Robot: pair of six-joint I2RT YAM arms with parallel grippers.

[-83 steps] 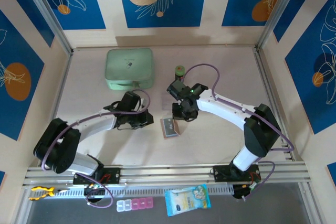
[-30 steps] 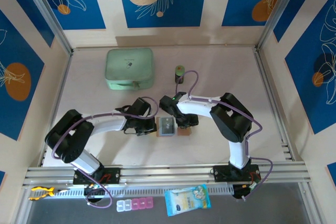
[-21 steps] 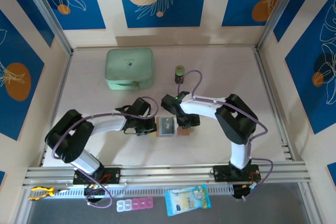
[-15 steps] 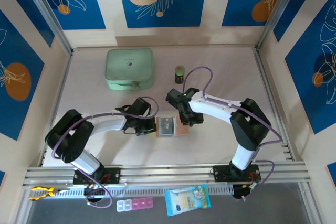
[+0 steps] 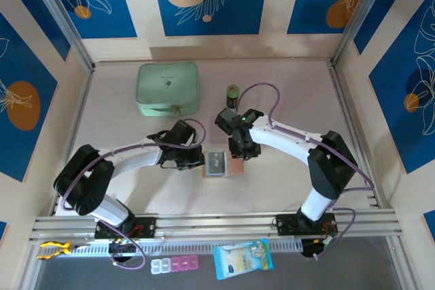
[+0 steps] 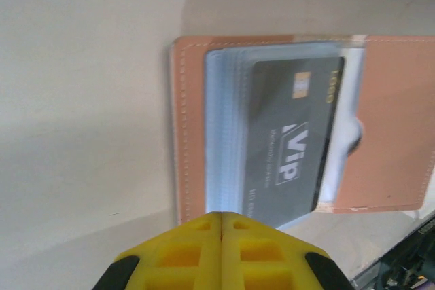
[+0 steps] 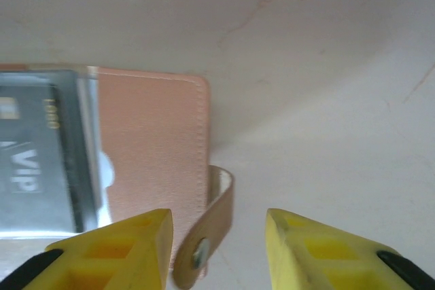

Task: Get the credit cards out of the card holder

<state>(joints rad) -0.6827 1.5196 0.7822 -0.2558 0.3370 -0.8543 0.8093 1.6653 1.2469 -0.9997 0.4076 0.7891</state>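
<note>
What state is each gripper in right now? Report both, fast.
Left gripper: shut, nothing between its fingers.
Right gripper: open, holding nothing, aimed at the wallet's snap tab.

White arm links (image 5: 289,139), black joints (image 5: 333,168), purple cables (image 5: 262,89); yellow fingers (image 7: 129,242)

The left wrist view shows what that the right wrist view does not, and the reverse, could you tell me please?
Left wrist view: the left hand, its yellow fingers shut together, the card holder's stitched edge beside the sleeves, and the whole dark VIP card with its chip.
Right wrist view: the right hand, open, with the snap tab and its metal stud seen between the fingers.
Both: the open salmon-pink card holder lying on the table, the VIP card in a clear sleeve.
</note>
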